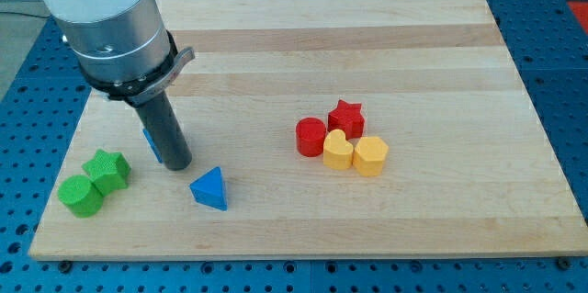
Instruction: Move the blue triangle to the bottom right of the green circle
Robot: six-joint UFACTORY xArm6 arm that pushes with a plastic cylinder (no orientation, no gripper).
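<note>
The blue triangle (210, 188) lies on the wooden board (303, 45) at the lower left. The green circle (80, 196) sits near the board's left edge, touching a green star (107, 170) just above and to its right. My tip (177, 162) rests on the board a little above and to the left of the blue triangle, apart from it. A second blue block (151, 143) is mostly hidden behind the rod, at its left side.
A cluster sits right of centre: a red cylinder (310, 136), a red star (346, 117), a yellow heart (338, 150) and a yellow hexagon-like block (370, 155). The board's bottom edge runs close below the green circle.
</note>
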